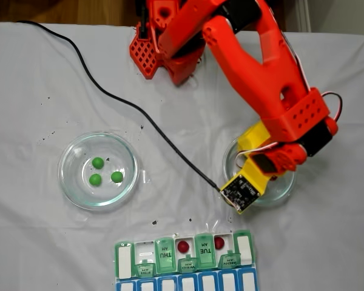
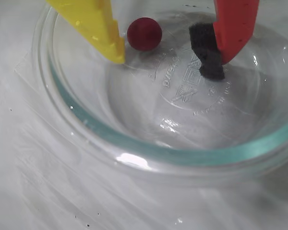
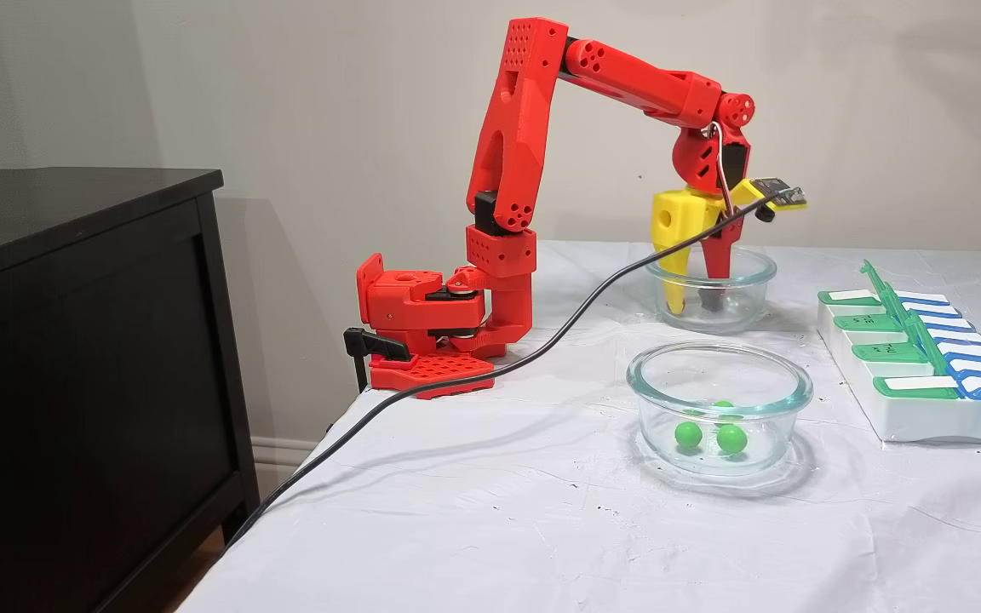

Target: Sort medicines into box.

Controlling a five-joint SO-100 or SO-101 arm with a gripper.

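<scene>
Down inside the glass dish [image 2: 77, 120] on the right of the overhead fixed view, the gripper [image 2: 170, 62] stands spread fairly wide and holds nothing, both fingertips close to the dish floor. The last red ball [image 2: 144, 34] lies just beside the inner edge of the yellow finger [image 2: 93, 26], well apart from the red finger [image 2: 235, 24] with its black foam pad [image 2: 206, 52]. So the step in hand looks like picking up this ball.

To do it well, the gripper probably needs to shift so the ball sits midway between the fingers, not against one of them; otherwise closing may just push it along the smooth glass. A slow close seems wise, since a glossy round ball can squirt out sideways. The foam pad should help grip; the bare yellow plastic tip looks hard and slick. The dish wall curves up near the ball and could block the yellow finger.

Two red balls already rest in open compartments of the pill box [image 1: 246, 245], one [image 1: 182, 246] left of the other [image 1: 219, 242], so the red sorting seems mostly done. Its lids are translucent green over white cells, with a blue row below. Three green balls [image 1: 97, 162] [image 1: 95, 179] [image 1: 116, 177] wait in the other dish [image 1: 70, 182], clear and thick-rimmed. A wrinkled white cloth [image 1: 36, 91] covers the table, and a black cable [image 1: 139, 115] trails across it.
</scene>
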